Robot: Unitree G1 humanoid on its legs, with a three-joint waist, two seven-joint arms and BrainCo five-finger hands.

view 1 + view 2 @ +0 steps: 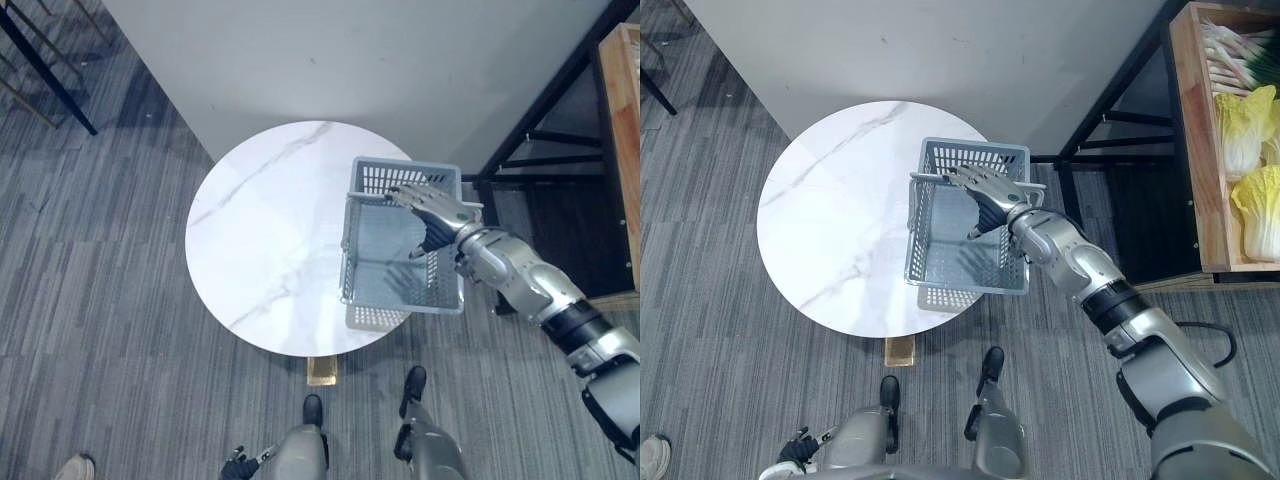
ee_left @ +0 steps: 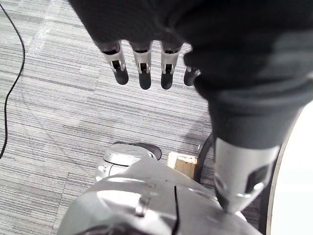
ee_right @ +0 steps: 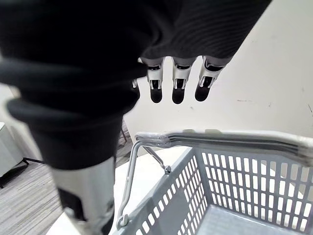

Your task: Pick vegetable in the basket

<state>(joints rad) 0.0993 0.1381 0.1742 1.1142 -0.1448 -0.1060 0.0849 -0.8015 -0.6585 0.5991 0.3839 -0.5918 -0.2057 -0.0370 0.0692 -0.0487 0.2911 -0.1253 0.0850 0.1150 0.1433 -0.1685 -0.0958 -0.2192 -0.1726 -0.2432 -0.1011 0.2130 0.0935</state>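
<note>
**Right wrist view showed an open hand over an empty basket**

The right hand (image 3: pixel 178 83) hovered with straight, uncurled fingers above the raised handle (image 3: pixel 220 139) of the grey slotted plastic basket (image 1: pixel 400 168), gripping nothing. The basket stood empty near the right-hand edge of the round white marble table (image 1: pixel 260 230).

The vegetables lay well apart from it. Pale yellow-green cabbages (image 1: pixel 1245 125) and a bundle of long white-stemmed greens (image 1: pixel 1230 55) sat in an open wooden crate (image 1: pixel 1190 150) on the robot's right.

The likeliest slip was a shove. If the flat fingers came down on the handle without closing round it, they could tip the handle over or slide the light basket toward the table's edge. A reach for the crate could also catch the handle with the forearm.

Only the right eye view clearly showed the crate and its vegetables. The wrist view showed daylight between fingertips and handle, where the head views suggested overlap. The left wrist view showed the left hand (image 2: pixel 143 68) hanging over grey carpet, fingers relaxed and empty.
</note>
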